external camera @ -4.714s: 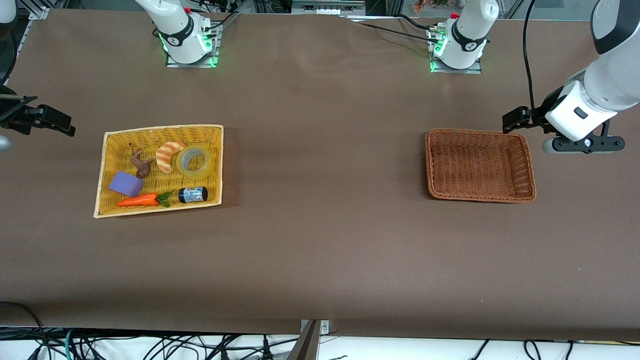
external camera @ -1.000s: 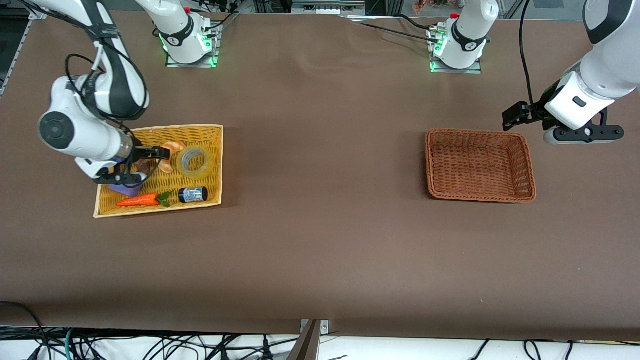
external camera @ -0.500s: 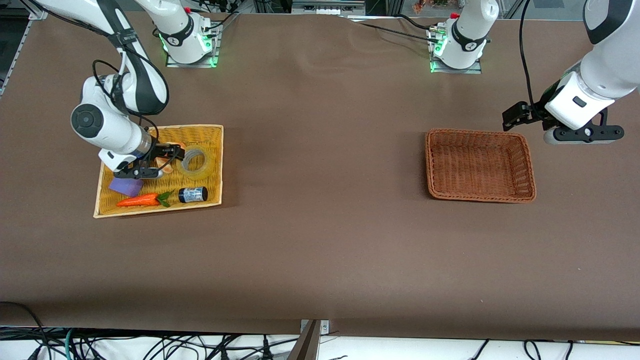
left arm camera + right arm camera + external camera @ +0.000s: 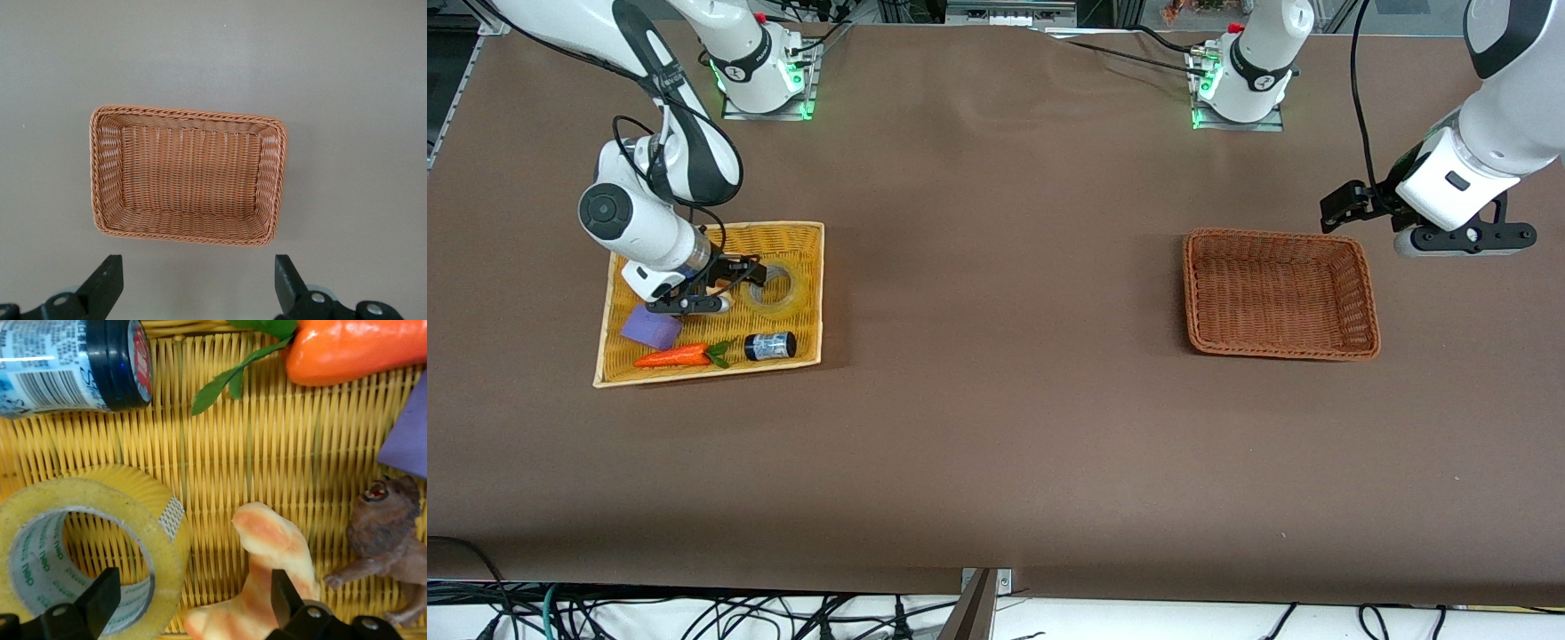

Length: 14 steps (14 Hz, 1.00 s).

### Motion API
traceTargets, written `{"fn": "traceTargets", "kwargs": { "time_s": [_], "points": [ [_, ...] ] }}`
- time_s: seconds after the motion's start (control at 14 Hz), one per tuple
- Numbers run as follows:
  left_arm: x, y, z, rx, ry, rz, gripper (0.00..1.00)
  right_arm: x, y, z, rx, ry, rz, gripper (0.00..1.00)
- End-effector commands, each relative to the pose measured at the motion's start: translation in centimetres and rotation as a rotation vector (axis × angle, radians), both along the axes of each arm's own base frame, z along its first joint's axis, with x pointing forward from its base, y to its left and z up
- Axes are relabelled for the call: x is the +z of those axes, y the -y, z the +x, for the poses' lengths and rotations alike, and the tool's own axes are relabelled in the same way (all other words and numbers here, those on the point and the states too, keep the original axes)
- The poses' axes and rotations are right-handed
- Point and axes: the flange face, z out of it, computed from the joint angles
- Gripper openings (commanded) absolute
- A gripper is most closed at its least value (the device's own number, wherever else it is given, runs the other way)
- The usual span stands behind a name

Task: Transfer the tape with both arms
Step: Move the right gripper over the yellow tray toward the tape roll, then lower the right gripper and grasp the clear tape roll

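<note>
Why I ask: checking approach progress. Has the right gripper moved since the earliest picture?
Yes. The right gripper came in from the table's edge to over the yellow basket, beside the tape.

Right gripper (image 4: 740,277) hangs low with fingers (image 4: 100,597) spread; left gripper (image 4: 1343,210) waits raised, fingers (image 4: 107,280) spread.

Right arm swings in over the yellow basket

The right gripper (image 4: 740,277), once off the bench's end edge, now hangs open low over the yellow basket (image 4: 805,236), beside the tape (image 4: 775,286).
</note>
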Motion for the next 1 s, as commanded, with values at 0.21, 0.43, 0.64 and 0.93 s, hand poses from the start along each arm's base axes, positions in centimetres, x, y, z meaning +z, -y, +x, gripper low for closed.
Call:
{"fn": "traceTargets", "kwargs": {
  "time_s": [0.21,0.43,0.64,0.93],
  "points": [
    [0.4,0.0,-0.2,0.002,0.01,-0.012,1.0,-0.3,-2.4,-0.1,-0.021,0.026,0.013,0.96],
    [0.4,0.0,-0.2,0.002,0.01,-0.012,1.0,-0.3,-2.5,-0.1,-0.019,0.029,0.014,0.29],
    [0.4,0.0,-0.2,0.002,0.01,-0.012,1.0,-0.2,-2.9,0.0,0.008,0.026,0.013,0.02],
    [0.4,0.0,-0.2,0.002,0.01,-0.012,1.0,2.0,-3.5,1.1,0.031,0.042,0.012,0.0]
  ]
}}
